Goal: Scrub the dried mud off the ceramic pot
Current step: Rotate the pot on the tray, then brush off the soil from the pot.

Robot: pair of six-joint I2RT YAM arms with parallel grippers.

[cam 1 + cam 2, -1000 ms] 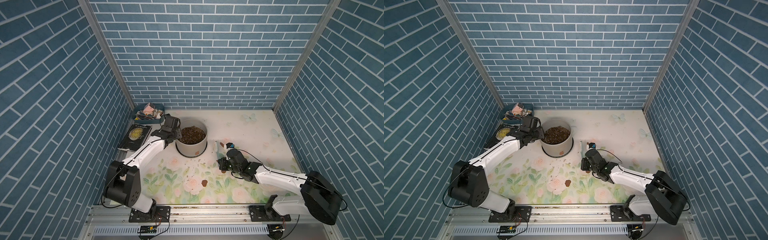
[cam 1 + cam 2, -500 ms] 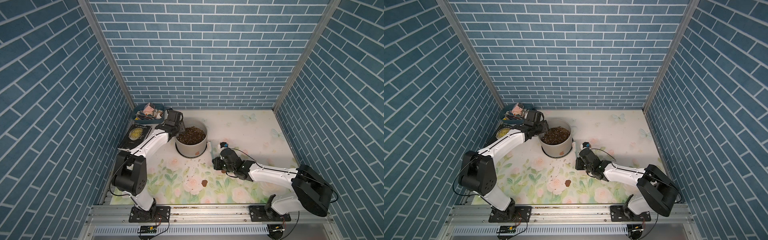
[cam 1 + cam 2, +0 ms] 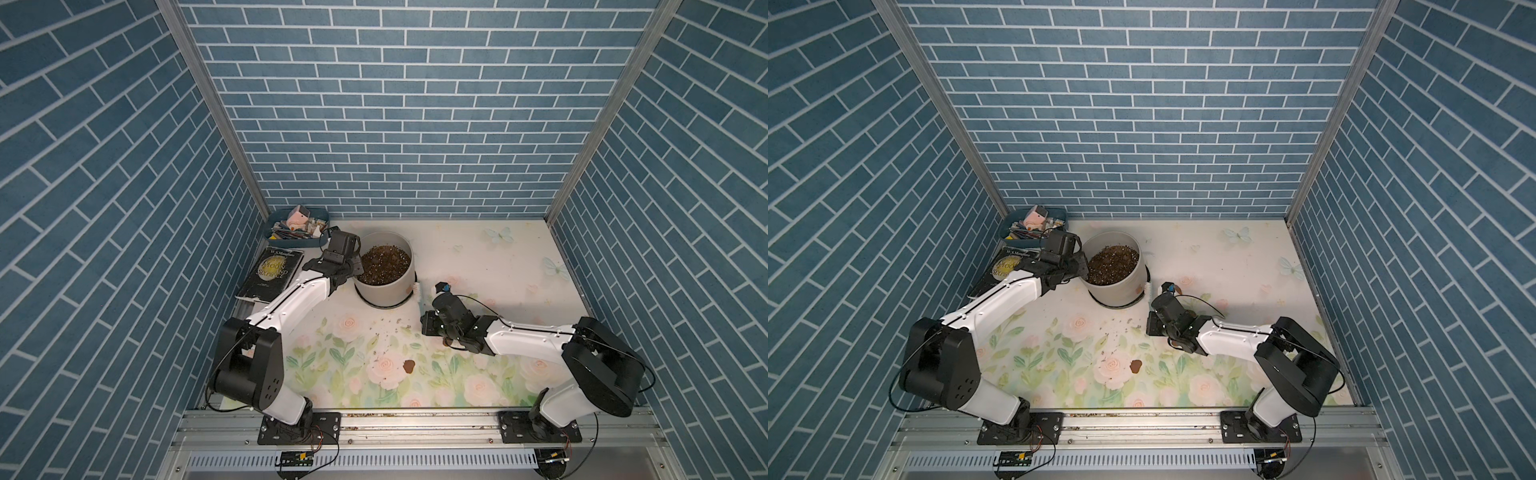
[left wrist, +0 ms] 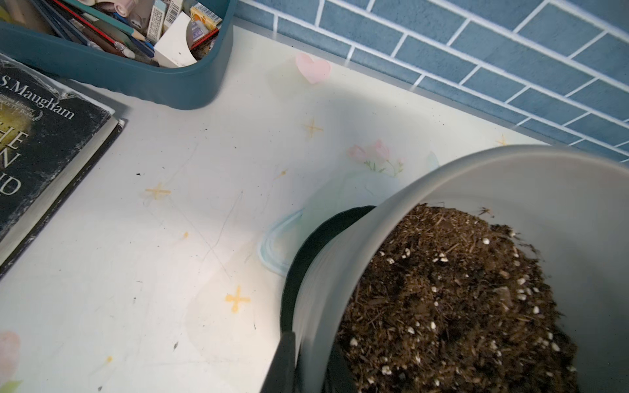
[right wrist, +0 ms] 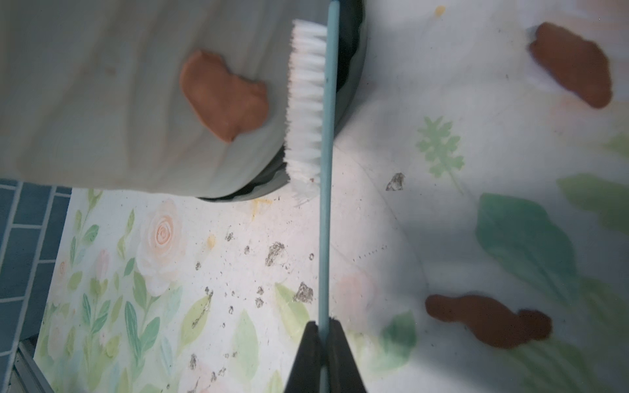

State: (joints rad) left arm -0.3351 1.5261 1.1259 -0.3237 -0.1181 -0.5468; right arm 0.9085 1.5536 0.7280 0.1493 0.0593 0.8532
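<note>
The ceramic pot (image 3: 384,293), pale grey and holding soil (image 3: 384,266), stands at eleven o'clock on the floral mat (image 3: 478,257) in both top views. A reddish-brown patch of dried mud (image 5: 223,95) clings to its outer wall. The white bristles of a teal brush (image 5: 306,102) rest against the wall just beside the patch, at the pot's four o'clock. The right gripper (image 5: 323,326) pinches the brush handle. The left gripper (image 4: 310,345) clamps the rim at nine o'clock. This looks like mid-scrub. Next, the bristles need sweeping firmly across the patch.

Brush (image 5: 306,102) beside mud (image 5: 223,95) on pot (image 5: 102,102)
</note>
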